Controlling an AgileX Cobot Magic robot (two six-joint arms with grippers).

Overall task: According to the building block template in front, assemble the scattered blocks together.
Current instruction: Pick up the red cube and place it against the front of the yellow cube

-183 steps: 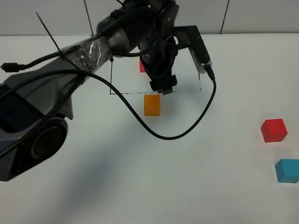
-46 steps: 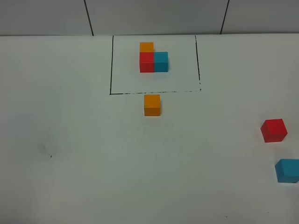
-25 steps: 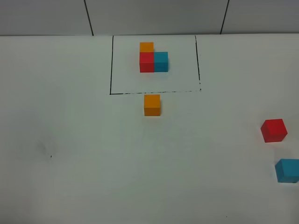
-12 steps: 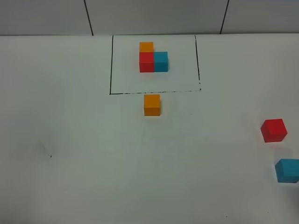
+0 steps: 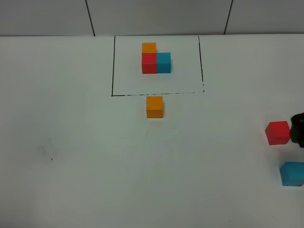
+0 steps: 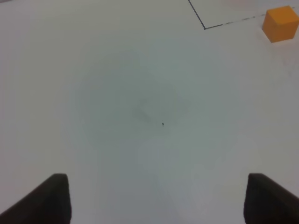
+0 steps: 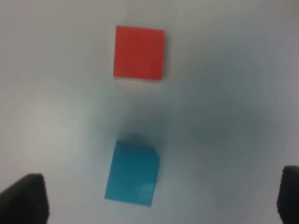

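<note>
The building block template is a joined orange, red and blue L inside a black drawn rectangle at the back. The loose orange cube sits just in front of the rectangle's front line and shows in the left wrist view. The loose red cube and light blue cube lie at the right edge. My right gripper is open and empty above them, with the red cube and blue cube below it. My left gripper is open and empty over bare table.
A dark part of the right arm shows at the right edge, next to the red cube. The table is white. A corner of the rectangle's line shows in the left wrist view.
A dark part of the right arm has come into the exterior view at the right edge beside the red cube. The left arm left that view earlier. No cube has moved.
</note>
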